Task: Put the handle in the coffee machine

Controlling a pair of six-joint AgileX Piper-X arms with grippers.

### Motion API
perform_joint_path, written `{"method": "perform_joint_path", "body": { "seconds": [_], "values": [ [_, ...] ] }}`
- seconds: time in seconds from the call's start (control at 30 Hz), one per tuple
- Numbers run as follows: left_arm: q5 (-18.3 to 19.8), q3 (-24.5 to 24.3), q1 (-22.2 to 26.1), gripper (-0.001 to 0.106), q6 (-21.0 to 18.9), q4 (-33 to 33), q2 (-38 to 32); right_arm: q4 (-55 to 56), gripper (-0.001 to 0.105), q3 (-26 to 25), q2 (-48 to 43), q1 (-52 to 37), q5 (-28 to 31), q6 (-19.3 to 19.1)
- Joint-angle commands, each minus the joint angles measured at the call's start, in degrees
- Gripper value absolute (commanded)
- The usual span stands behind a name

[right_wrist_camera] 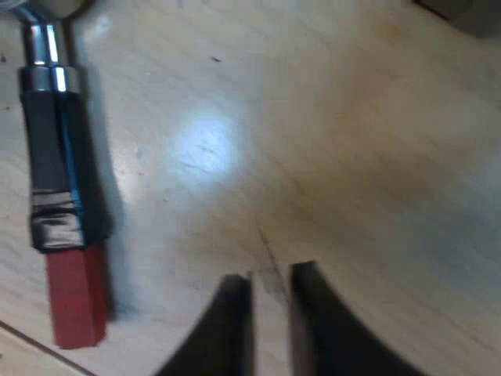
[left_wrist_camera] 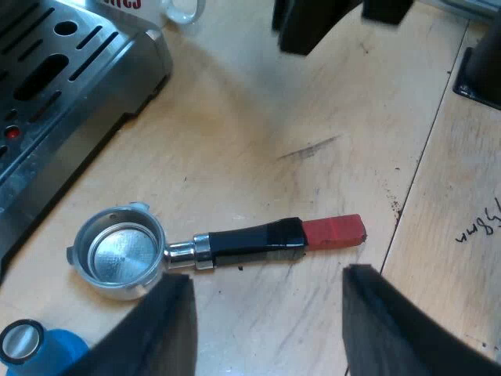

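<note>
Loose metal holder [left_wrist_camera: 196, 249] lies flat on the wooden tabletop [left_wrist_camera: 329, 157], empty basket up, basket end near but not touching the espresso machine [left_wrist_camera: 63, 94], dark red-tipped handle pointing away.

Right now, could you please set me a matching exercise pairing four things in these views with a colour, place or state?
Things:
1. metal holder
2. tamper
3. mug
4. left gripper

Descriptions:
A. blue
B. open
C. white, beside the espresso machine
D. lying loose on the table

Pairs: 1-D, 2-A, 3-C, 4-B.
</note>
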Motion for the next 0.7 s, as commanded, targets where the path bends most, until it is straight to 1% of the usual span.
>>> {"method": "perform_joint_path", "body": {
  "seconds": [0.03,0.1,0.17,0.4,0.53,0.63,0.7],
  "values": [
    [1.6,-0.3,-0.3,0.045,0.2,0.0,0.1,-2.4,0.0,1.2,1.2,2.1,-2.1,1.9],
    [3.2,-0.3,-0.3,0.045,0.2,0.9,0.1,-3.0,0.0,2.2,2.6,4.5,-2.2,4.7],
    [3.6,-0.3,-0.3,0.045,0.3,1.9,0.1,-3.4,0.0,3.0,3.5,6.1,-2.2,6.2],
    [3.9,-0.3,-0.3,0.045,3.1,5.9,0.1,-8.3,0.0,6.5,6.7,10.4,-2.2,11.7],
    [3.9,-0.3,-0.3,0.045,3.2,7.7,0.1,-11.3,0.0,6.7,9.5,12.3,-4.1,12.8],
    [2.7,-0.3,-0.3,0.045,3.2,9.2,0.1,-13.3,0.0,6.7,12.1,13.0,-5.0,15.1],
    [1.1,-0.3,-0.3,0.045,3.2,10.0,0.1,-15.0,0.0,6.7,14.4,13.3,-7.1,16.7]
  ]
}}
